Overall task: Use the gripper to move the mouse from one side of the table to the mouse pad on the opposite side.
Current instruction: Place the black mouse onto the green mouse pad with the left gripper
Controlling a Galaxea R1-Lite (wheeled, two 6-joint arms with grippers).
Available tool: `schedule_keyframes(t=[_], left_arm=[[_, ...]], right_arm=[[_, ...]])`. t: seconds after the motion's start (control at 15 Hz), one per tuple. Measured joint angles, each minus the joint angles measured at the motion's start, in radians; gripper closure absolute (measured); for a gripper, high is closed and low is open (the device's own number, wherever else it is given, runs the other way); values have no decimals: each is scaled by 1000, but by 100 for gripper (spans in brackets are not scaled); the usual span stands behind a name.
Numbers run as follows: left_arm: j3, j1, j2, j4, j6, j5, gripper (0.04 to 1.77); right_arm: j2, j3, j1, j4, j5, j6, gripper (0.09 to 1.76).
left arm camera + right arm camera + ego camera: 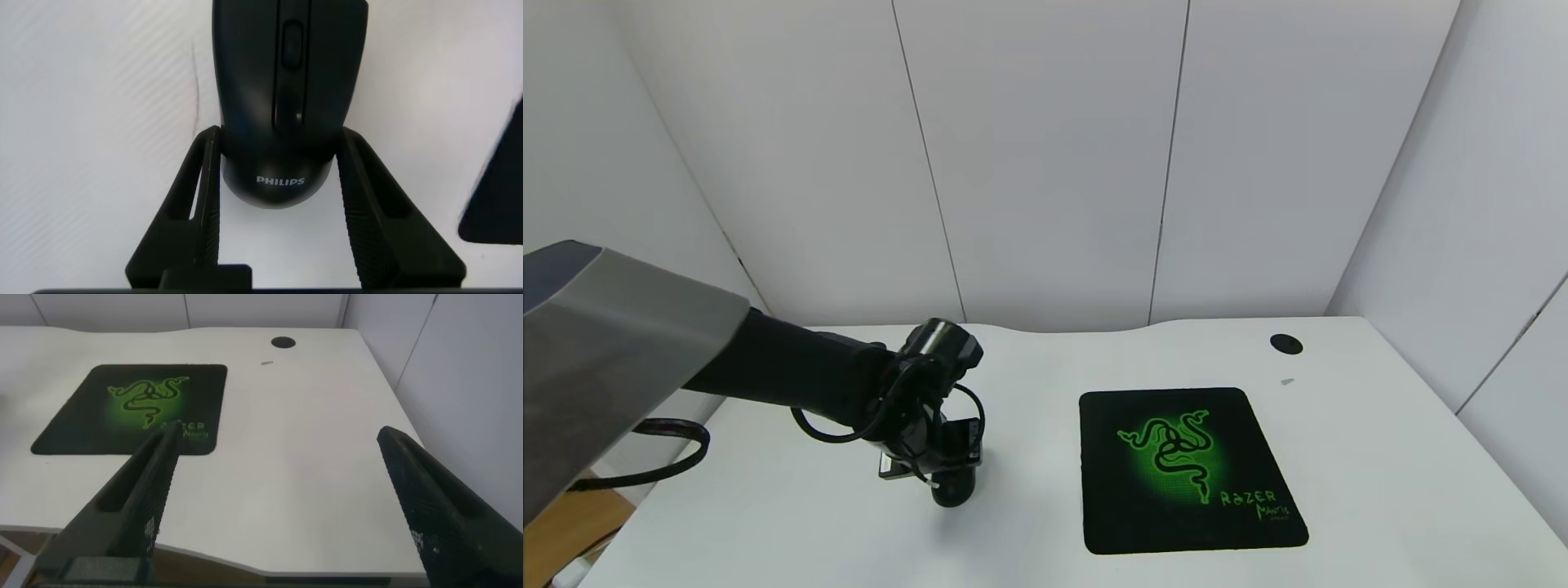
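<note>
The black mouse (953,487) is held above the left half of the white table (1380,457), mostly hidden under my left gripper (931,465). In the left wrist view the mouse (282,73) shows its "PHILIPS" logo, and my left gripper (281,139) has both fingers pressed against the sides of its back end. The black mouse pad (1188,469) with the green snake logo lies to the right of the mouse, apart from it. A corner of the pad shows in the left wrist view (494,204). My right gripper (279,434) is open and empty near the table's front right edge, with the pad (131,408) beyond it.
A round black grommet (1285,344) sits at the back right of the table; it also shows in the right wrist view (283,342). A small grey mark (1287,381) lies near it. White wall panels close in the back and right side.
</note>
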Motion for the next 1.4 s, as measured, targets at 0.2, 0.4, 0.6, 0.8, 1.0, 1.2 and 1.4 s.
schedule_keyframes(t=[0.2,0.4,0.6,0.8,1.0,1.2,1.4], left_arm=[[-42,-67,-12,49,-74,33,91],[-126,-123,-11,146,-152,39,91],[-224,-171,-7,257,-187,39,91],[-346,-211,12,373,-223,40,91],[-492,-263,53,470,-263,46,91],[-633,-320,115,540,-326,54,91],[-737,-384,188,561,-379,82,91]], right_arm=[[0,0,0,0,1,0,14],[0,0,0,0,0,0,14],[0,0,0,0,0,0,14],[0,0,0,0,0,0,14],[0,0,0,0,0,0,14],[0,0,0,0,0,0,14],[0,0,0,0,0,0,14]])
